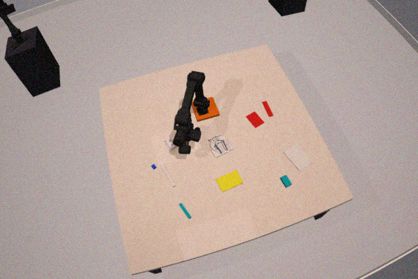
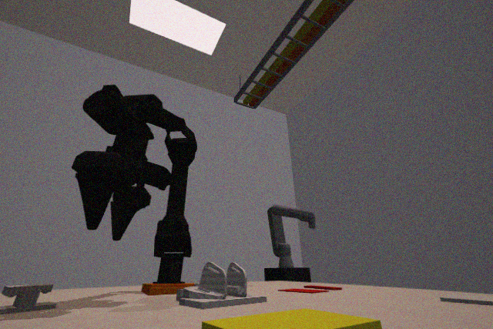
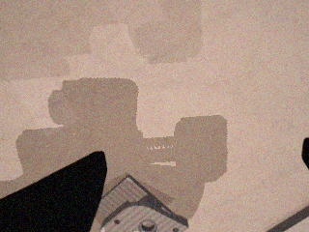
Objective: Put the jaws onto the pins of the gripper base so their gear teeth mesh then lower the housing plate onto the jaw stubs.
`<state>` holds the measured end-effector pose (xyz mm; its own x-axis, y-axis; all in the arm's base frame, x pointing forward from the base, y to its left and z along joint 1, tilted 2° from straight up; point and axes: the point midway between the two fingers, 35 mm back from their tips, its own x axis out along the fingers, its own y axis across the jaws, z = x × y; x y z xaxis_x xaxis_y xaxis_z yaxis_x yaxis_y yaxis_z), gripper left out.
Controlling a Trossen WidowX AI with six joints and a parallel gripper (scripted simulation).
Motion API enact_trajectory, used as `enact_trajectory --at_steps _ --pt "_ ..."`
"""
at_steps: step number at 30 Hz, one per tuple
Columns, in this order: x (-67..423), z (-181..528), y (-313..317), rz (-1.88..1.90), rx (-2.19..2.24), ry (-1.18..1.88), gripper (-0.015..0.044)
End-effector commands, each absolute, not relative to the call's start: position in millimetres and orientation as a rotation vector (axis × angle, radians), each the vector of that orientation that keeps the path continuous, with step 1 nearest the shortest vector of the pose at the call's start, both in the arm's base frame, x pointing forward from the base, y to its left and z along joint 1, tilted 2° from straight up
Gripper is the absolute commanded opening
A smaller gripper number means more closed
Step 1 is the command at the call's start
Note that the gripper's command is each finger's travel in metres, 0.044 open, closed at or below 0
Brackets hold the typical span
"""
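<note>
The pale gripper base (image 1: 217, 154) (image 2: 249, 300) lies on the table. Both grey jaws stand upright on it side by side, one jaw (image 2: 212, 280) left of the other jaw (image 2: 238, 280); whether their teeth mesh is too small to tell. The small grey housing plate (image 2: 39, 288) (image 3: 132, 212) is off the base, raised on a short stem above a flat foot. My gripper (image 2: 104, 233) (image 3: 201, 154) is open and empty, high above the table. In the top view it is near the housing plate and partly hides it; in the wrist view the plate is cut off at the bottom edge.
A yellow block (image 1: 229, 180) (image 2: 294, 319) lies in front of the base. Red pieces, teal pieces, a small blue cube (image 1: 153, 166), a thin white bar (image 1: 168, 176) and a flat white plate (image 1: 298, 157) lie around. My arm stands on an orange mount (image 1: 213, 110) (image 2: 151, 289).
</note>
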<state>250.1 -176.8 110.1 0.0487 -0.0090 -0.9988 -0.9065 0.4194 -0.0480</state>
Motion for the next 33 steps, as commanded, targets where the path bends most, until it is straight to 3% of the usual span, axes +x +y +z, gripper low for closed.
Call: enact_trajectory --at_steps 1,33 --pt "242 110 -188 0.907 -0.958 1.335 0.044" --pt "164 115 -263 1.378 -1.379 1.095 0.044"
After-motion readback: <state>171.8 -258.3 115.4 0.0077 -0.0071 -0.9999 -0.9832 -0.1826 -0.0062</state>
